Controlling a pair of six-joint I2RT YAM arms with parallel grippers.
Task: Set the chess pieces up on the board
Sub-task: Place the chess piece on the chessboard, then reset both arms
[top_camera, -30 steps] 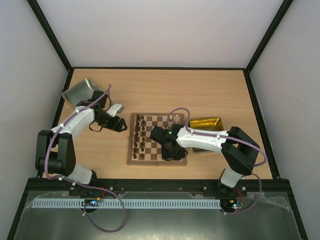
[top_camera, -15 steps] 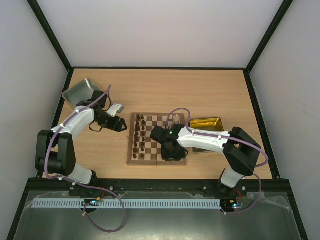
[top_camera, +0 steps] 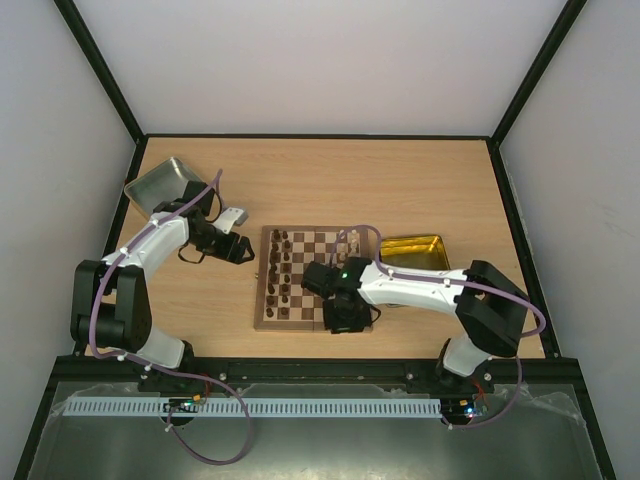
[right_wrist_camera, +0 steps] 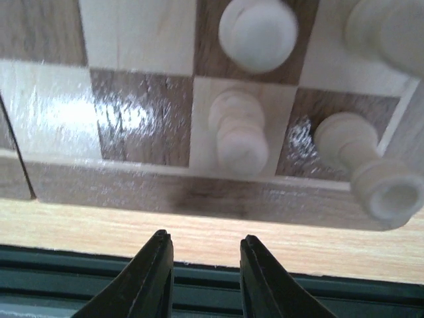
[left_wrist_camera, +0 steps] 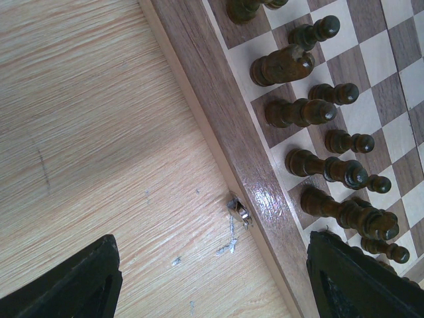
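Four cream pieces stand on the board (right_wrist_camera: pixel 132 189) just beyond the right claw (right_wrist_camera: pixel 204 240), slightly parted and empty; left claw (left_wrist_camera: pixel 212 285) gapes empty.

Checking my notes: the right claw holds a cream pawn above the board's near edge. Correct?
No. The right claw holds nothing: the right wrist view shows its fingers apart with empty space between them. It does hover above the board's near edge; the cream pieces stand free on their squares.
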